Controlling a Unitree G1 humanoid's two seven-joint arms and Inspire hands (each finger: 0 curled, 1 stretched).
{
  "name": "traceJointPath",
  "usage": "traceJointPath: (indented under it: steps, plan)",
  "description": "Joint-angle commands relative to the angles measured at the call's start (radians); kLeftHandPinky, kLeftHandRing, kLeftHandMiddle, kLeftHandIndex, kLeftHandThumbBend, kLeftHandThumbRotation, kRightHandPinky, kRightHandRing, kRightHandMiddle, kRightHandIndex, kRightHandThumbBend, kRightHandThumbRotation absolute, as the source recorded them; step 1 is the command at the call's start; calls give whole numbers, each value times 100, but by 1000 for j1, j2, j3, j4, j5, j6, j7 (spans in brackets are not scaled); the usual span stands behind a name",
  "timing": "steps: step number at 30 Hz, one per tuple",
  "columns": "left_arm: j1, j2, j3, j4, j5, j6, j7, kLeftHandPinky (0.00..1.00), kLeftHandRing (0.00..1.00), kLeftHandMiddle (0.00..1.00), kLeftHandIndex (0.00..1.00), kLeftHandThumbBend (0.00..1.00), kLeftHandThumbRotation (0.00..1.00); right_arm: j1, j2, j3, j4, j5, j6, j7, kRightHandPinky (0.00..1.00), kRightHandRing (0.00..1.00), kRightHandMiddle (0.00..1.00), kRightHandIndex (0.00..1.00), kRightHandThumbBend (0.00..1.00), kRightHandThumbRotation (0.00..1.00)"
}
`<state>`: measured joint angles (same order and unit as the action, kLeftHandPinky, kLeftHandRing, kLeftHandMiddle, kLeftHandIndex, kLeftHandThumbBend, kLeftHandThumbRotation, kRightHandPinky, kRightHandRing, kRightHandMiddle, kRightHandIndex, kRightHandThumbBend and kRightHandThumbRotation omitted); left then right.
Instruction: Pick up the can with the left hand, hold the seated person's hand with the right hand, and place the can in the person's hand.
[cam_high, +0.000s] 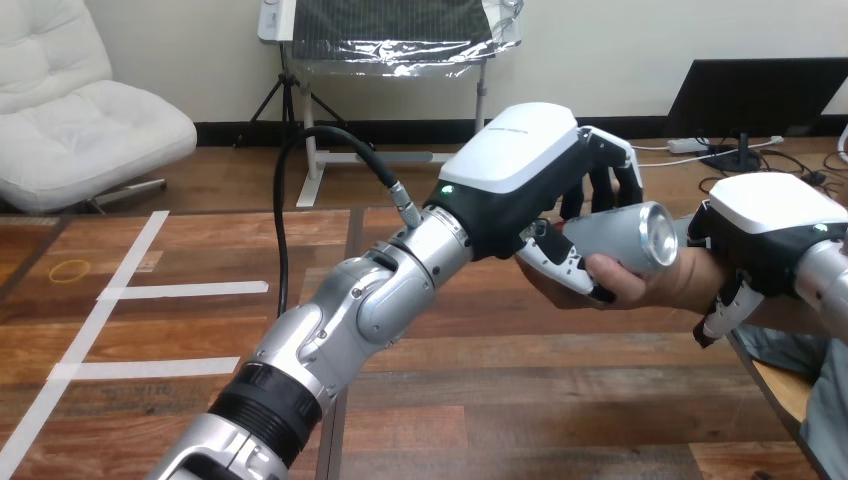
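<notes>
My left hand (515, 160) sits just off centre toward 2 o'clock, its fingers clenched round the silver can (630, 238). The can lies on its side out toward 3 o'clock, one end turned my way. The person's hand (655, 287) cups the can from below, at its 6 o'clock, and touches it. At the far 3 o'clock edge my right hand (770, 210) rests over the person's wrist, fingers curled down round it.

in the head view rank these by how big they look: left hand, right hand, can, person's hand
1. left hand: largest, though it may just be nearer the camera
2. right hand
3. can and person's hand: both partly covered, too alike to rank
</notes>
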<state>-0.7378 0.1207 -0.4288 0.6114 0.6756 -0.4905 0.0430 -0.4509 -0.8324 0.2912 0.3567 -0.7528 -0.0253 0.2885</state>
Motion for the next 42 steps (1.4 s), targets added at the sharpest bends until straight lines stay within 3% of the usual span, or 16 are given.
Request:
traceJointPath:
  steps: [1,4,10,13,19,21,29,34,37,42]
  plan:
    - [0,-10,-39,-11,2,-5,-25,30,35,42,46,63,0,-71,-8,-42,-10,-8,-21,-83,24,31,39,39,79,0]
    - [0,-10,-38,-8,2,-6,-24,30,35,42,46,63,0,-69,-8,-41,-3,-12,-25,-95,26,34,42,41,78,0]
    - [-2,-8,-39,-8,4,3,-30,30,35,42,46,63,0,-76,-13,-24,-10,-47,9,-54,35,46,53,50,78,0]
    - [-4,-1,-48,-23,23,36,-51,32,37,43,46,63,0,-75,-15,-23,2,-54,-13,-74,42,53,60,55,80,0]
    - [-11,19,-60,-54,35,76,-121,37,44,49,53,67,2,-72,-17,-30,-3,-46,-15,-54,52,63,70,65,82,0]
    - [-15,32,-69,-76,46,101,-167,38,44,50,53,68,2,-73,-16,-29,-5,-45,-8,-40,53,64,71,66,82,0]
    - [-29,78,-86,-125,70,132,-284,55,66,70,71,72,12,-68,-21,-33,-1,-38,-19,-37,60,70,78,77,83,0]
    - [-24,100,-82,-152,68,139,-327,65,74,77,77,74,15,-62,-26,-41,2,-28,-35,-42,62,73,80,80,83,0]
    - [-18,115,-74,-168,62,147,-354,70,77,79,79,76,15,-59,-25,-43,-14,-28,-13,-19,65,76,82,82,82,0]
    - [-7,148,-63,-192,49,144,-394,73,79,81,81,76,15,-49,-29,-53,-14,-16,-23,-26,67,78,83,83,83,0]
